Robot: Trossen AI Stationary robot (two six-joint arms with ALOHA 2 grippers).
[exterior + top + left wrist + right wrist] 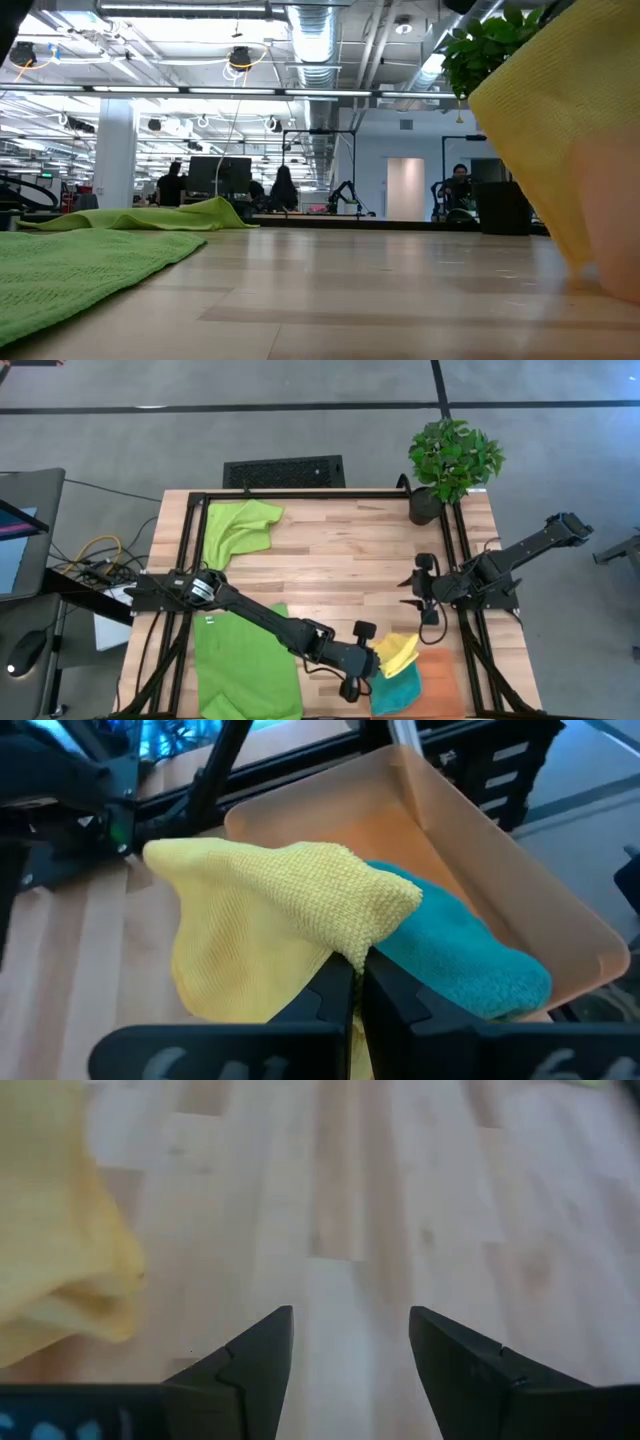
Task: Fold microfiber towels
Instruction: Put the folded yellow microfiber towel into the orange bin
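Observation:
A yellow towel (398, 652) is bunched over a teal towel (398, 688) in the orange bin (440, 680) at the table's near right. My left gripper (362, 660) is shut on the yellow towel. One lime green towel (245, 670) lies flat at the near left, another (238, 528) lies crumpled at the far left. My right gripper (350, 1345) is open and empty above bare wood at the right side, a little far of the yellow towel. My left gripper pinches a bunched fold of the yellow towel (362, 942) between its two fingers, coming from the table's left. The cloth rises to a peak at the fingers, and its lower part drapes down slack onto the teal towel (470, 965) and the table.
A potted plant (452, 460) stands at the far right corner. The black frame rails run along the table's left and right sides. Bare wood lies in the middle between the towels (340, 570).

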